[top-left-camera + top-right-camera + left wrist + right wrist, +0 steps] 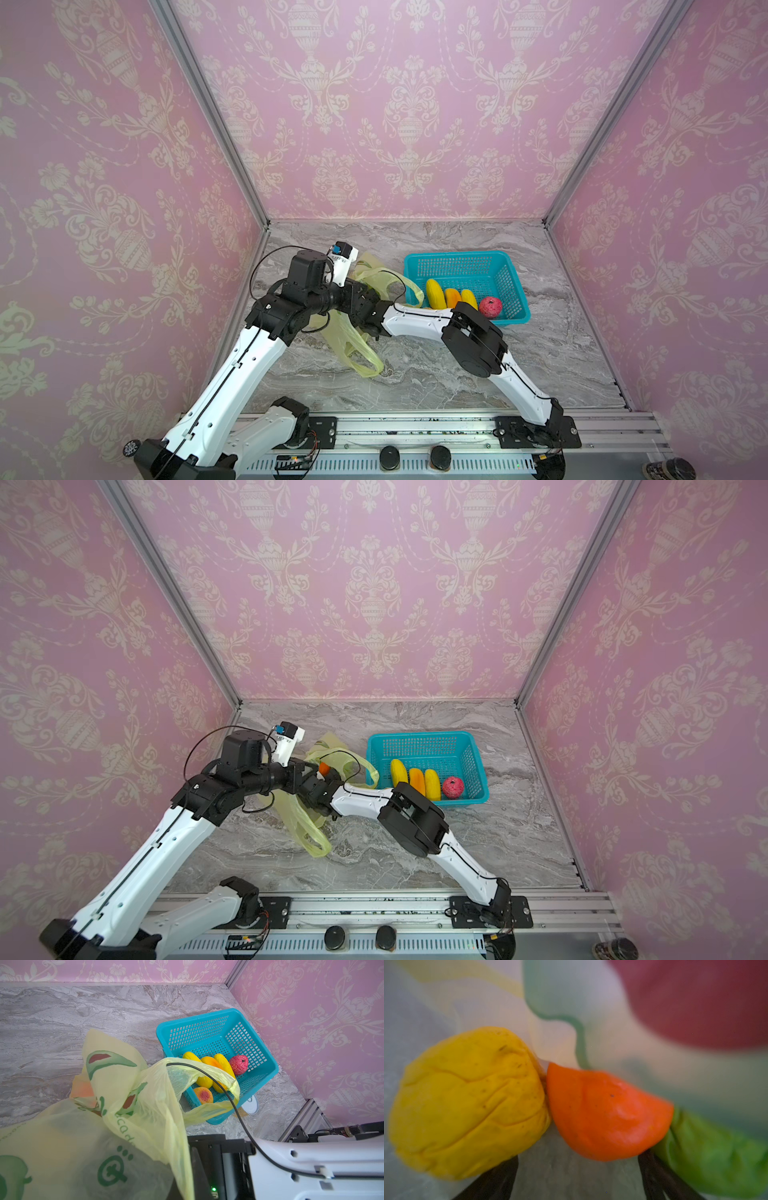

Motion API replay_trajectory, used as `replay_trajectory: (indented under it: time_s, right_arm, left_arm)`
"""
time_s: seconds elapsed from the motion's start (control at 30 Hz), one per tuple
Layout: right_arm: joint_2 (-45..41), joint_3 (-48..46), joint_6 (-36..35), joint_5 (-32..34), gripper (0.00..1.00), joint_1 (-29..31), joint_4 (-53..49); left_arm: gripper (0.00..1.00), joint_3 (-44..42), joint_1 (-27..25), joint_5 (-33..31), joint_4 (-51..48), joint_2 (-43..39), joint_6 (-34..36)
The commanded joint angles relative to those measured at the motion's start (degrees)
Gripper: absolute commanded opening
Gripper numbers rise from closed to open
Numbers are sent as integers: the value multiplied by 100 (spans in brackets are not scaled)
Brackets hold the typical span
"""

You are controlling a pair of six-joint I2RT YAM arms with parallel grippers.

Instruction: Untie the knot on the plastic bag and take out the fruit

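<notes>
Four entries, left to right, on the marble counter [457,374].

1. Left gripper [372,296]: a little left of the counter's middle, closed on the plastic bag [353,340]. Bag film hid its fingers in the left wrist view.
2. Plastic bag: yellow-green, green-printed, left of the counter's middle, mouth held open. One handle loop [368,365] lay slack and untied toward the front edge.
3. Right gripper [577,1178]: inside the bag, fingers [492,1180] spread apart, clamping nothing. Before it sat a yellow round fruit [467,1103] touching an orange [606,1115], with a green fruit [716,1157] just beside.
4. Teal basket [457,254]: right of the counter's middle. It held two yellow mangoes [434,293], an orange-yellow mango [452,297], a pink-red fruit [490,306] and a blushed peach [203,1095].
</notes>
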Motion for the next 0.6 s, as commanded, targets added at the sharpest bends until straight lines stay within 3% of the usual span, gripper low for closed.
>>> replay_trajectory:
  time_s: [0.0,0.3,0.43,0.57]
  right_arm:
    - [82,220,154,233,87,-38,-377]
    - [-48,-113,-28,396,81,-73,385]
    - [-17,-303,71,315,94,-138,993]
    - [16,-558,339,297,98,-205,1691]
  left_arm:
    - [0,-49,22,232,52,-91,-114]
    - [0,-59,22,285,69,-91,-117]
    - [0,-65,22,397,109,-91,-138]
    - [0,-83,17,572,170,-100,-156]
